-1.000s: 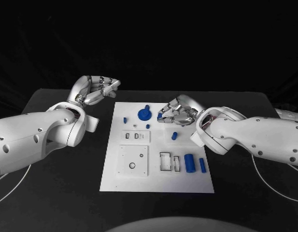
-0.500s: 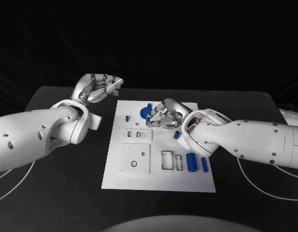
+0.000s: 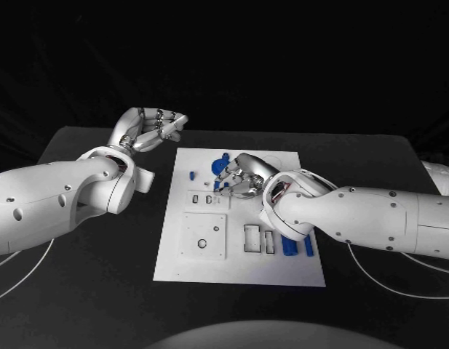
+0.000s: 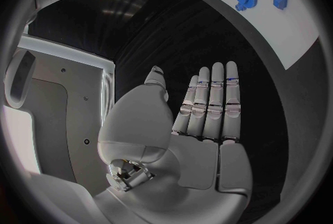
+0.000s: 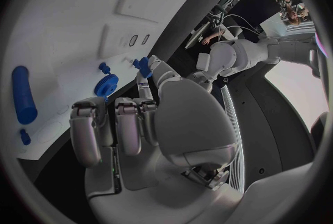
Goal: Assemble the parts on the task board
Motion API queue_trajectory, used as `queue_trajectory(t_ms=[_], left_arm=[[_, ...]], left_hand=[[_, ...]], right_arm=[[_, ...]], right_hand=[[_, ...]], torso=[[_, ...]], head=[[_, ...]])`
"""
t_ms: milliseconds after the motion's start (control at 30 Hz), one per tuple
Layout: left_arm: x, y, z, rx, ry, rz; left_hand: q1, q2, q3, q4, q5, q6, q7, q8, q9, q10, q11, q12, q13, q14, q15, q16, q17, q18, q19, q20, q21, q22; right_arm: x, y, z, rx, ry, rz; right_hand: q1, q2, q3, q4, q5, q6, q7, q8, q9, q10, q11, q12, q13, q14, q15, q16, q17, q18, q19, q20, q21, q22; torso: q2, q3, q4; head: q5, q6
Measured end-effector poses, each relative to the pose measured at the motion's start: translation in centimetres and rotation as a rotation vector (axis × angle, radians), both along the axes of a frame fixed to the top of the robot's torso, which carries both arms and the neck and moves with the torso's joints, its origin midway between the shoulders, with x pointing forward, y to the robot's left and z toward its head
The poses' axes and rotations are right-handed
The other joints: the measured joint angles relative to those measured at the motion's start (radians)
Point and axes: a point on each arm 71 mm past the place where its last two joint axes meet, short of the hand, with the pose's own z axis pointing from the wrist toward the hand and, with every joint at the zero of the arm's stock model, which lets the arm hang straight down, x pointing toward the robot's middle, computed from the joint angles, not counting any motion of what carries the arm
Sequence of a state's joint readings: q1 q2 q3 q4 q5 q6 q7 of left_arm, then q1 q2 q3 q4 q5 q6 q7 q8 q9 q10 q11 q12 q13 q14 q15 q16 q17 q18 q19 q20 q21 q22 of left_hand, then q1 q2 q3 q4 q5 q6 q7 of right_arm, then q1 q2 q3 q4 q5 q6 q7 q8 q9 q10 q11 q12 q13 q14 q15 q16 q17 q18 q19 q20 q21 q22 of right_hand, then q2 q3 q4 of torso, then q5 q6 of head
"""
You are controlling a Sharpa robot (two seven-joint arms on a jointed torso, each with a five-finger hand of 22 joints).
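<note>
Parts of blue sit on the white task board (image 3: 183,269) in the middle of my black bench (image 3: 77,291). I see a big blue gear (image 3: 220,166) near the far edge of the board, and a small blue peg (image 3: 191,176) just beside it. 2 blue cylinders (image 3: 288,247) lie side by side near the close right corner. My right robot hand (image 3: 239,179) is low over the far middle of the board, and in the right wrist view it pinches a small blue piece (image 5: 143,64) between its thumb and a fingertip. My left robot hand (image 3: 148,129) is up off the board, past its far left corner. In the left wrist view its fingers (image 4: 211,103) are straight and flat, holding nothing.
</note>
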State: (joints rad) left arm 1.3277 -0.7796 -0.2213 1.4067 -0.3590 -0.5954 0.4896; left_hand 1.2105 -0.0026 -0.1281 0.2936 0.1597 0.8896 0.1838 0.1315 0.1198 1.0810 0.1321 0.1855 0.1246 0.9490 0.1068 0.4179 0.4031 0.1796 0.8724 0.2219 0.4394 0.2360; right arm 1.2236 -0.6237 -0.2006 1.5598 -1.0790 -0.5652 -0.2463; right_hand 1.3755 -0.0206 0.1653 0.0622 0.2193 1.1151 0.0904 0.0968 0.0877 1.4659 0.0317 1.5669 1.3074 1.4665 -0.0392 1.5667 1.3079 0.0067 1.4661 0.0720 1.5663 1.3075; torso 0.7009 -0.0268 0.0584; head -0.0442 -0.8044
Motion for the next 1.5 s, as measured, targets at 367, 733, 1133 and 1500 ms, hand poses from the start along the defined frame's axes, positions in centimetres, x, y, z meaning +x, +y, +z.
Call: queue_trajectory(t_ms=[367,733,1133,1500], left_arm=[[0.0,-0.1,0.0,0.000,0.000,-0.001],[0.0,0.0,0.0,-0.001,0.000,-0.001],[-0.1,0.1,0.0,-0.001,0.001,0.000],[-0.1,0.2,0.0,-0.001,0.001,0.001]], left_hand=[[0.000,0.000,0.000,0.000,0.000,0.000,0.000,0.000,0.000,0.000,0.000,0.000,0.000,0.000,0.000,0.000,0.000,0.000,0.000,0.000,0.000,0.000],[0.000,0.000,0.000,0.000,0.000,0.000,0.000,0.000,0.000,0.000,0.000,0.000,0.001,0.000,0.000,0.000,-0.001,0.000,0.000,0.000,-0.006,-0.001],[0.000,0.000,0.000,0.000,0.000,0.000,0.000,0.000,0.000,0.000,0.000,0.000,0.001,0.000,0.000,0.000,-0.001,0.000,0.000,0.000,-0.006,-0.001],[0.005,0.005,0.000,0.000,0.000,0.000,0.000,0.000,0.001,0.000,0.000,0.000,0.001,0.000,0.000,0.000,-0.001,0.000,0.000,0.000,-0.006,-0.001]], right_arm=[[0.4,0.1,-0.9,-0.039,-0.010,-0.010],[0.5,0.4,-1.5,-0.052,-0.007,-0.002],[0.3,0.7,-1.9,-0.065,-0.003,0.014],[0.2,0.9,-2.2,-0.079,-0.010,0.027]], right_hand=[[0.000,0.000,0.000,0.000,0.001,0.001,0.005,-0.003,-0.001,0.000,0.000,0.000,0.000,0.000,0.000,0.000,0.000,0.000,0.000,0.000,0.000,0.000],[0.000,0.000,0.003,-0.003,0.001,-0.002,0.008,-0.003,-0.001,0.000,0.000,0.000,0.000,-0.004,0.003,0.000,0.000,0.000,0.000,0.000,0.000,0.000],[0.000,0.000,0.003,-0.003,0.001,-0.002,0.008,-0.002,0.000,0.000,0.000,0.000,0.000,0.000,0.007,0.000,0.000,0.000,0.000,0.000,0.000,0.001],[-0.003,-0.003,0.003,-0.003,0.001,-0.002,0.008,-0.002,-0.002,0.000,0.000,0.000,0.000,0.000,0.007,0.000,0.000,0.000,0.000,0.000,0.000,0.000]], torso=[[0.000,0.0002,0.0001],[-0.001,0.0002,0.0005],[-0.002,-0.0004,0.0004],[-0.002,-0.0004,0.0001]], head=[[-0.002,-0.007],[-0.003,-0.011],[-0.002,-0.013],[-0.005,-0.012]])
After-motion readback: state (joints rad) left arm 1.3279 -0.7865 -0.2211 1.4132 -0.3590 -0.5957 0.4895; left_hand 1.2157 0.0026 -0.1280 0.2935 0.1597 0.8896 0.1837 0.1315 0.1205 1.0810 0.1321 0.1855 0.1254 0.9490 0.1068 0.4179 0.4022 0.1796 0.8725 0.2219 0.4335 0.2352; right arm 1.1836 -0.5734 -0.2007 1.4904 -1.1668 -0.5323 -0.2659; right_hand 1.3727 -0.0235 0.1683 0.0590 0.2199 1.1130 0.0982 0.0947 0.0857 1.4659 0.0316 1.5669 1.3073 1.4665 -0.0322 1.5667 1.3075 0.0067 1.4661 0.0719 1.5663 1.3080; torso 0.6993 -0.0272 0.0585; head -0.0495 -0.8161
